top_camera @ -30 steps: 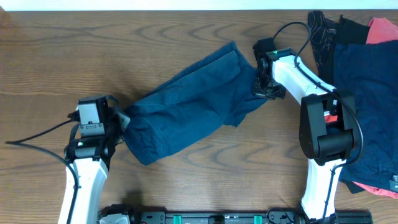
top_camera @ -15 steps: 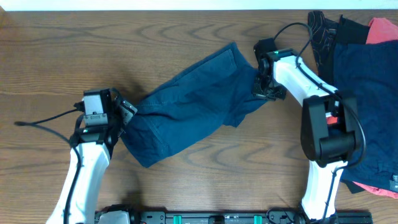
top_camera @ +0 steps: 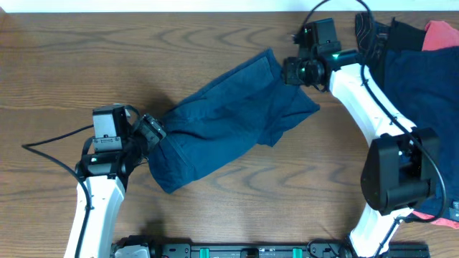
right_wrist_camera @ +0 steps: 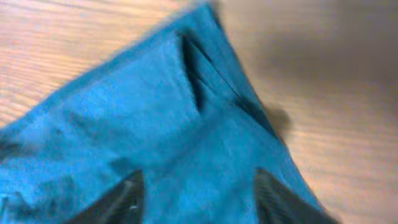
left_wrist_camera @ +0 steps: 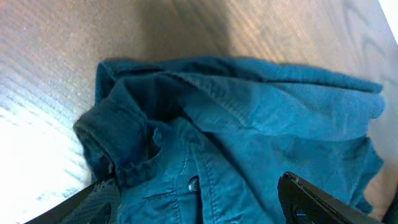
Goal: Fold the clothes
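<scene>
Sprawling between left tool (top_camera: 153,132) and right tool (top_camera: 291,72), both wide, navy shorts (top_camera: 229,115); garment pile (top_camera: 423,86) on table (top_camera: 72,57), far right.

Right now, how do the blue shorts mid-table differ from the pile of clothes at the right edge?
The shorts are one garment laid out diagonally; the pile is several garments overlapping. The shorts are a single blue; the pile mixes navy, coral-red and black with pale lines. The shorts lie wholly in the overhead view; the pile runs off the frame's right edge. Both are soft cloth, rumpled, on the wooden table.
</scene>
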Action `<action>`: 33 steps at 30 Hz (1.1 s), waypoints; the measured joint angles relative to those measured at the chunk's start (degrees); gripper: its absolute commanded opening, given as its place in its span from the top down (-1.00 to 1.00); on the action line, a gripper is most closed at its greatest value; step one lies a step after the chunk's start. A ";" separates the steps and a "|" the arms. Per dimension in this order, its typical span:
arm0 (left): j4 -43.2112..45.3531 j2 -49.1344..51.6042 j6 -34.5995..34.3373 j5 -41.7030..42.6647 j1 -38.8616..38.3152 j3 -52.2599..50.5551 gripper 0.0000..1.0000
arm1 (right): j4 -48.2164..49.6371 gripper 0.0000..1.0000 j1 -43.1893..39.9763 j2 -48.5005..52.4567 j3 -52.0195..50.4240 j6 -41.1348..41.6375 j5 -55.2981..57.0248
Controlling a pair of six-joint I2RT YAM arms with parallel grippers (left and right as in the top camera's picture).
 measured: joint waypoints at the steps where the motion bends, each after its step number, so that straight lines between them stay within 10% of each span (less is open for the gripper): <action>1: -0.09 0.24 0.13 -0.04 0.00 0.00 -0.67 | 1.62 -0.26 0.28 0.59 0.00 -1.25 -0.85; 10: -0.09 0.52 0.61 -0.26 0.00 0.00 -0.69 | 10.95 -0.52 1.95 8.94 0.00 -8.63 -6.97; 33: -0.02 0.52 0.98 -0.26 0.00 0.00 -0.69 | 14.53 -0.32 2.03 13.00 -0.02 -9.90 -6.36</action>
